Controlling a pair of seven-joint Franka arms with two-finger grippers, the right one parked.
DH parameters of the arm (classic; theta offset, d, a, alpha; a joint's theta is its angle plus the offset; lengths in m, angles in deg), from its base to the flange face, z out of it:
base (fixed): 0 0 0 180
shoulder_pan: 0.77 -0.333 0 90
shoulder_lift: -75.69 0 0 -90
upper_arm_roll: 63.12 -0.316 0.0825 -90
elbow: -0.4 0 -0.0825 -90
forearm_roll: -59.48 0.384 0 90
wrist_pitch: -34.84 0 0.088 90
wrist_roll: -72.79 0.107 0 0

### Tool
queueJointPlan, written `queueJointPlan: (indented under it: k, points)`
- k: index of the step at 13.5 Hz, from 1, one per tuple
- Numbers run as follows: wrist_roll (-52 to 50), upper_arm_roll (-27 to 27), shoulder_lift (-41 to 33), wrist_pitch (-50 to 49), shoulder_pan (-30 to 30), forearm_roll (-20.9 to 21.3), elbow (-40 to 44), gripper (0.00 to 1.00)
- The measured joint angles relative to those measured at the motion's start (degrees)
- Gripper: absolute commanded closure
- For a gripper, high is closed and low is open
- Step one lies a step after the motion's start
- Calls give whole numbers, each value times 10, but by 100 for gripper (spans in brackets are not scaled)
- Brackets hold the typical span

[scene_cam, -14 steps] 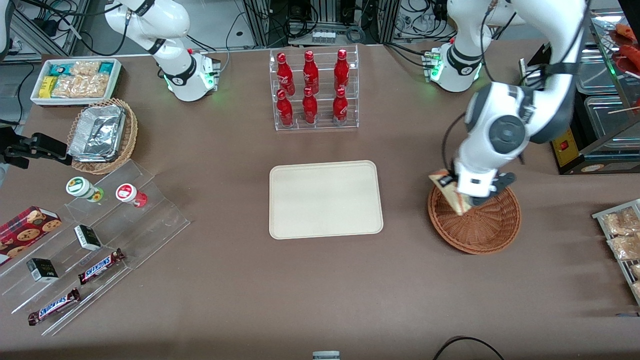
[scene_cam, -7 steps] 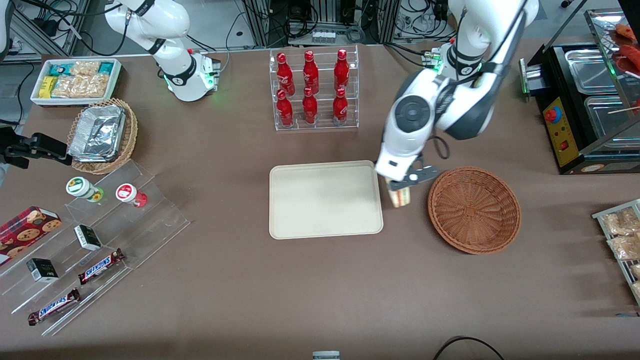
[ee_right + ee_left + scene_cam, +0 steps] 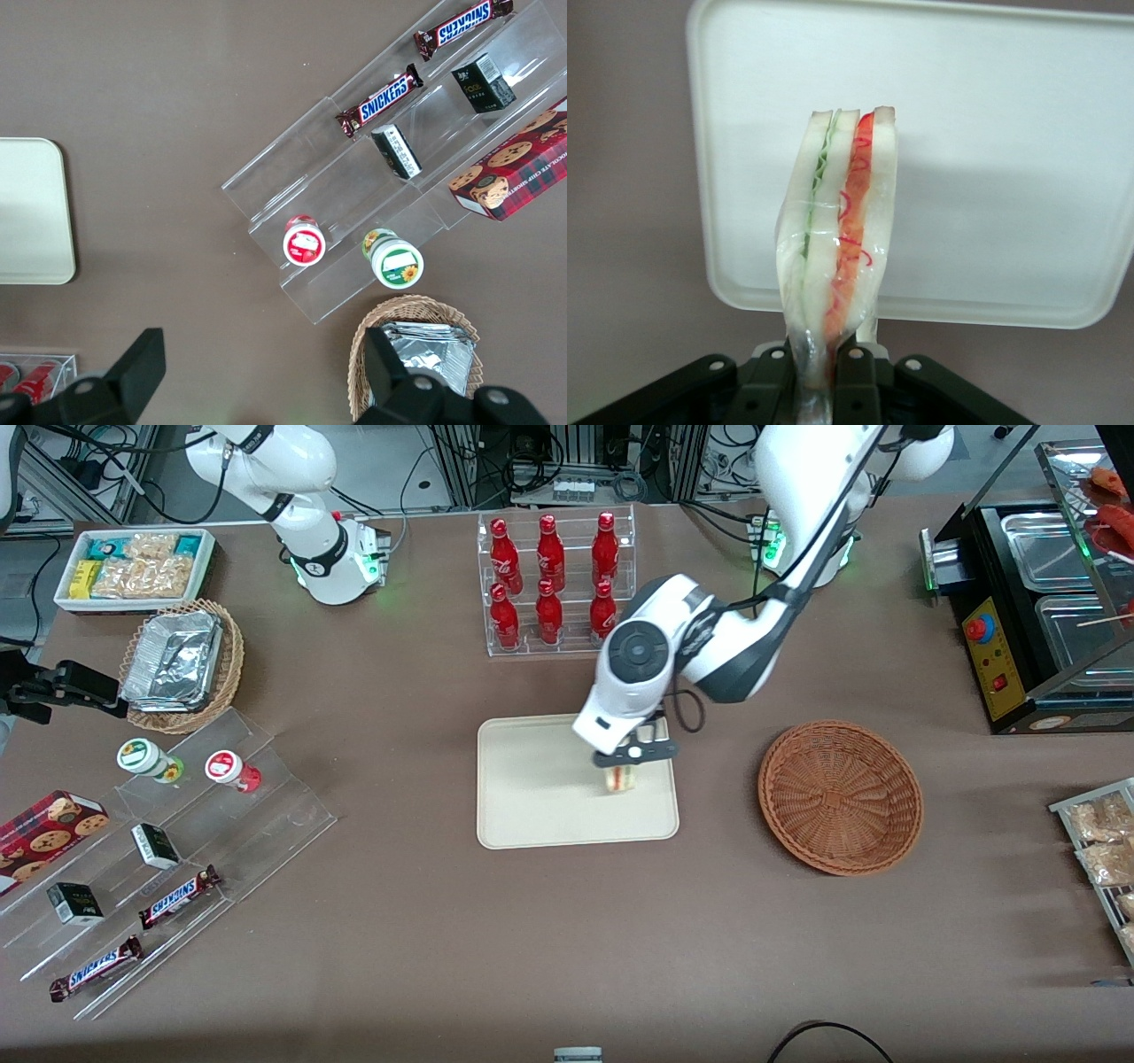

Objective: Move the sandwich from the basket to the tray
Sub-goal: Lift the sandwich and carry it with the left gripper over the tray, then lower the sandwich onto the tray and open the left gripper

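Hanging over the tray (image 3: 532,815), the sandwich (image 3: 623,779) is held by the gripper (image 3: 634,754) at the tray end nearer the basket (image 3: 840,797). The fingers (image 3: 852,372) are closed narrowly on one edge of the wrapped wedge, as shown in the left wrist view, where the sandwich (image 3: 837,239) projects straight out from the fingers with its layered cut edge, green and red filling between white bread, turned toward the camera. The long axis of the wedge is thus in line with the approach axis of the gripper (image 3: 819,376), and the tray (image 3: 992,159) is seen directly past the free end of the sandwich.

The basket is left without contents, well apart from the tray, toward the working arm's end of the counter (image 3: 567,939). The free end of the sandwich is not touching the tray surface.

The carrying stage is judged to be nearly complete. The remaining move is judged to be a short descent followed by release; since the wedge is held on end, tipping onto a broad face is to be expected on release.
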Motion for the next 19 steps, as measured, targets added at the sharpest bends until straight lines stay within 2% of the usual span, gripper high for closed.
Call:
queueJointPlan:
  k: [7, 19]
  points:
    - [-16, 3, 107, 0, 53, 2, 95, 100]
    - [-59, -13, 130, 9, 55, 40, 114, 100]
